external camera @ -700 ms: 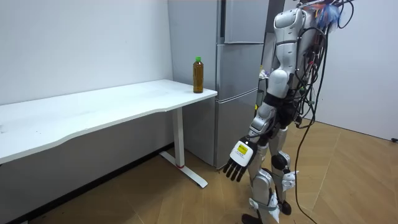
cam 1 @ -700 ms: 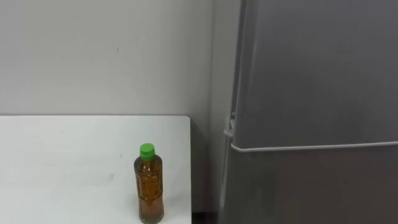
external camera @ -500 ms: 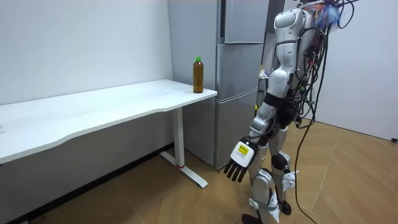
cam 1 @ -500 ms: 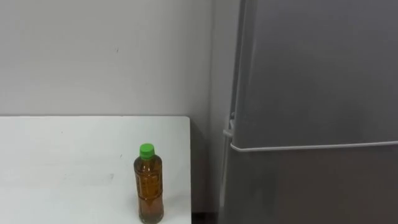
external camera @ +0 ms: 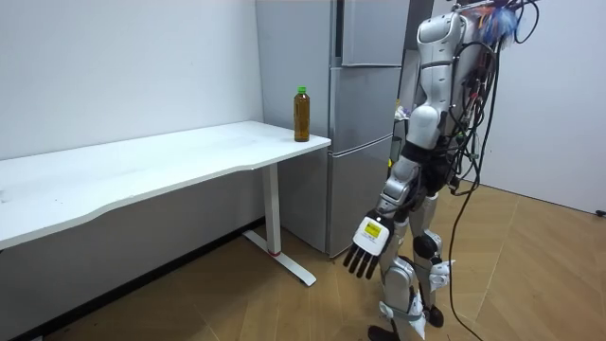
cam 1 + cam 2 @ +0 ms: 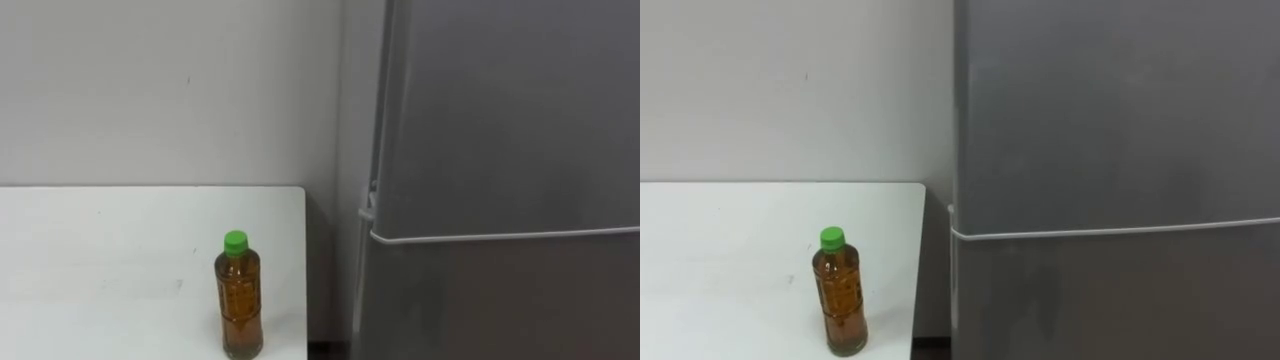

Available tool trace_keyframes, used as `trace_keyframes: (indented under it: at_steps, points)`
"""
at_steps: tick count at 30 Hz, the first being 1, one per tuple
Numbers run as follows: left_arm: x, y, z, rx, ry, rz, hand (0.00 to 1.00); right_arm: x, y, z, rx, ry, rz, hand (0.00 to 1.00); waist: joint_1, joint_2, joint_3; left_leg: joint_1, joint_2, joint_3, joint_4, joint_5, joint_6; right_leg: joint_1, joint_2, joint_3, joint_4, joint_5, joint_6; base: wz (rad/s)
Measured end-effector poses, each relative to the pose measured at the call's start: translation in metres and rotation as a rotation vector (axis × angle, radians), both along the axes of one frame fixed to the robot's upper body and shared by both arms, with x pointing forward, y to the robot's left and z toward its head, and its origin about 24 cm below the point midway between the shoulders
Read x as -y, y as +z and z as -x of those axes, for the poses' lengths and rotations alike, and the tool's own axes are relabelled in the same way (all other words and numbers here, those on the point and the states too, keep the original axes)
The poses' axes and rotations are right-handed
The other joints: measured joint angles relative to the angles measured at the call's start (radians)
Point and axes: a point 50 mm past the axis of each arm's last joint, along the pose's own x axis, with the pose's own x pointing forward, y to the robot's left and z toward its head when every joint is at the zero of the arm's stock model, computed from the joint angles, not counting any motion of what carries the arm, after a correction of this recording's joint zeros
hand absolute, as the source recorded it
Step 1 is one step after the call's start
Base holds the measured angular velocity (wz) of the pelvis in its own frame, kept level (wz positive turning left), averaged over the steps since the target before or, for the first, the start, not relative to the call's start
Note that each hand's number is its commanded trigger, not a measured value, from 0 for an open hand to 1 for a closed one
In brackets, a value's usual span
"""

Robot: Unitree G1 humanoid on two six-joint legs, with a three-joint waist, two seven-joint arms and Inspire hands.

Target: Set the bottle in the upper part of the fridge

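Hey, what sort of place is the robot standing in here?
Probably a lab or test room set up as a makeshift kitchen: a tall grey fridge stands against a bare wall, a long white table beside it holds one bottle, and the floor is wood.

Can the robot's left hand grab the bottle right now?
Probably not yet. The left hand hangs open beside its leg, lower than the table, while the bottle stands near its corner by the fridge. Nothing blocks the way; the arm must lift and reach.
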Motion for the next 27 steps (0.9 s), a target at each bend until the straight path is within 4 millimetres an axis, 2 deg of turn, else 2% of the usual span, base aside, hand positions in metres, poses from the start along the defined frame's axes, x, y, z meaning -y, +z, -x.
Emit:
trace_keyframes:
  at_steps: [2,3,9,16,21,24,27]
  points:
    - [0.000,0.000,0.003,0.000,0.026,0.011,0.00,0.000,0.000,0.000,0.000,0.000,0.000,0.00,0.000,0.000,0.0001,0.000,0.000,0.000,0.000,0.000,0.000,-0.001,0.000,0.000,0.000,0.000,0.000,0.00]
    - [0.000,0.000,0.004,0.000,0.037,0.013,0.00,0.000,0.000,0.000,0.000,0.000,0.000,0.00,0.001,-0.005,0.0029,0.000,0.000,0.000,0.000,0.000,0.000,-0.002,0.000,-0.002,0.000,0.000,0.000,0.00]
    - [0.002,-0.001,0.011,0.023,0.218,0.048,0.00,-0.001,0.000,0.000,-0.002,-0.023,-0.008,0.00,0.008,0.002,-0.0021,-0.007,0.000,0.000,0.003,0.000,0.000,-0.013,0.000,0.000,-0.004,0.000,0.000,0.00]
    - [-0.001,0.000,0.007,0.076,0.413,0.056,0.00,0.000,0.000,0.001,-0.002,-0.038,-0.011,0.00,0.026,0.007,-0.0034,-0.008,0.000,-0.002,0.007,0.000,0.000,-0.008,-0.001,-0.001,-0.004,0.000,0.000,0.00]
    - [-0.009,0.004,-0.011,0.180,0.580,0.046,0.00,0.004,0.001,0.000,0.009,-0.027,-0.014,0.00,0.027,0.031,-0.0028,0.004,0.000,-0.003,0.006,0.000,0.000,0.007,-0.001,0.000,-0.001,0.000,0.000,0.00]
    - [-0.022,0.014,-0.036,0.310,0.736,0.021,0.00,0.009,0.003,-0.002,0.016,-0.040,-0.004,0.00,0.027,0.047,0.0006,0.018,0.000,-0.003,0.000,0.000,0.000,0.015,-0.001,0.002,-0.001,-0.001,0.000,0.00]
    - [-0.033,0.024,-0.058,0.417,0.792,0.010,0.00,0.012,0.004,-0.004,0.023,-0.032,0.001,0.00,0.028,0.055,0.0031,0.017,-0.001,-0.003,0.002,0.001,0.001,0.014,-0.002,0.006,-0.002,-0.001,0.000,-0.01]
